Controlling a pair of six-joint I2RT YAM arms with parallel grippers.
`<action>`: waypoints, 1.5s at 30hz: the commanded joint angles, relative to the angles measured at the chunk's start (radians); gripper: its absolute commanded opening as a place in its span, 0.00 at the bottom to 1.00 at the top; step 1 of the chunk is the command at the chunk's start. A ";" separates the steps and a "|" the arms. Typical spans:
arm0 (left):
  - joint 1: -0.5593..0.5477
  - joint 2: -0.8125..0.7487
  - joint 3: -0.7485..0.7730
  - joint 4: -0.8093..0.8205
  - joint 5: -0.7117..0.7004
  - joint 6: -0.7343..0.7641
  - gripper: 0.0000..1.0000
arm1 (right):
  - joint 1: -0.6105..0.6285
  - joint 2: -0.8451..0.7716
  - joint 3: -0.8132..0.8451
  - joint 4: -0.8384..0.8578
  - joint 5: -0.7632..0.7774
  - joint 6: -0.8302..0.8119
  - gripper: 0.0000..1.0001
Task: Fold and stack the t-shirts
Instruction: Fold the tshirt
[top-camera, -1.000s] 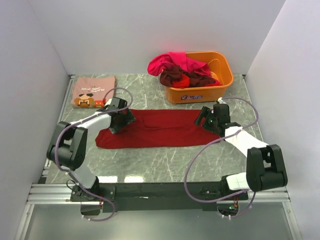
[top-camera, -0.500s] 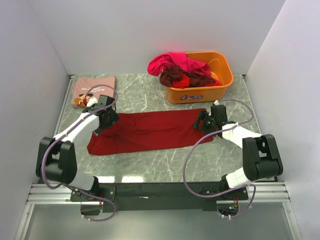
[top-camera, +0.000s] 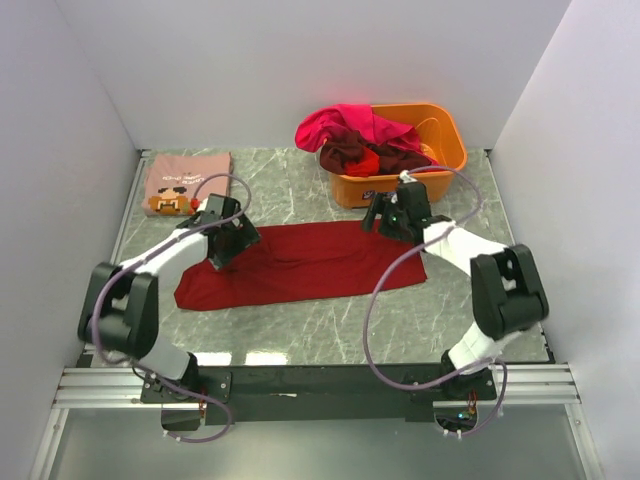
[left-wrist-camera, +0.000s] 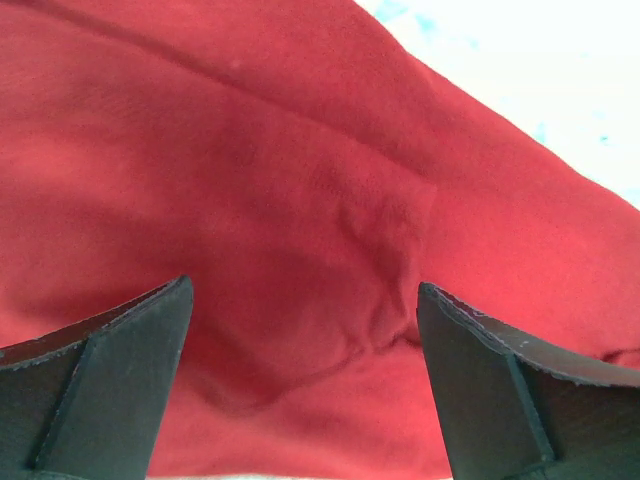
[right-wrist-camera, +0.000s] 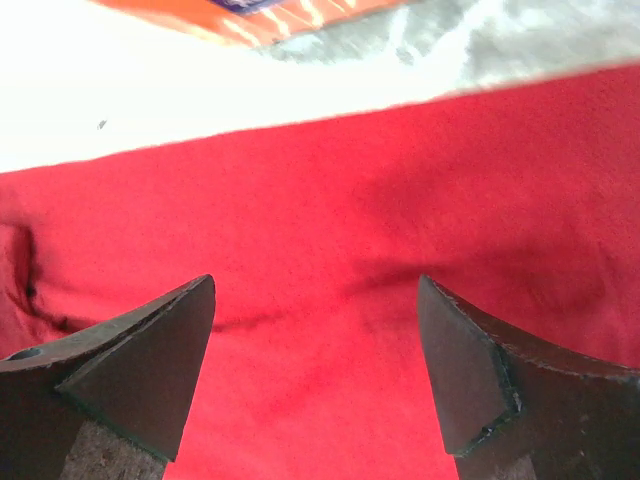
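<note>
A plain dark red t-shirt (top-camera: 300, 262) lies as a long folded band across the middle of the table. My left gripper (top-camera: 229, 240) is open over its left end; the cloth fills the left wrist view (left-wrist-camera: 300, 200) between my spread fingers. My right gripper (top-camera: 388, 220) is open at the shirt's back right edge; the right wrist view shows red cloth (right-wrist-camera: 320, 280) between its fingers. A folded dusty pink t-shirt with pixel-art print (top-camera: 186, 181) lies at the back left. Magenta, maroon and red t-shirts (top-camera: 355, 140) spill from the tub.
An orange plastic tub (top-camera: 440, 150) stands at the back right, close behind my right gripper; its edge shows in the right wrist view (right-wrist-camera: 250, 15). White walls close in the table on three sides. The grey marble table (top-camera: 330, 320) shows in front of the shirt.
The shirt's near left corner has been drawn left and forward. My right gripper has moved left and back along the shirt's far edge toward the tub. My left gripper swung left, then back right.
</note>
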 joint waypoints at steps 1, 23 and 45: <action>0.001 0.094 0.010 0.134 0.076 0.029 0.99 | 0.028 0.084 0.075 0.002 0.003 -0.030 0.88; -0.189 0.675 0.557 0.079 0.170 0.228 0.99 | 0.416 -0.328 -0.445 -0.141 -0.263 0.146 0.87; -0.220 0.512 0.691 0.068 0.025 0.297 0.99 | 0.654 -0.328 -0.089 -0.275 -0.179 0.008 0.88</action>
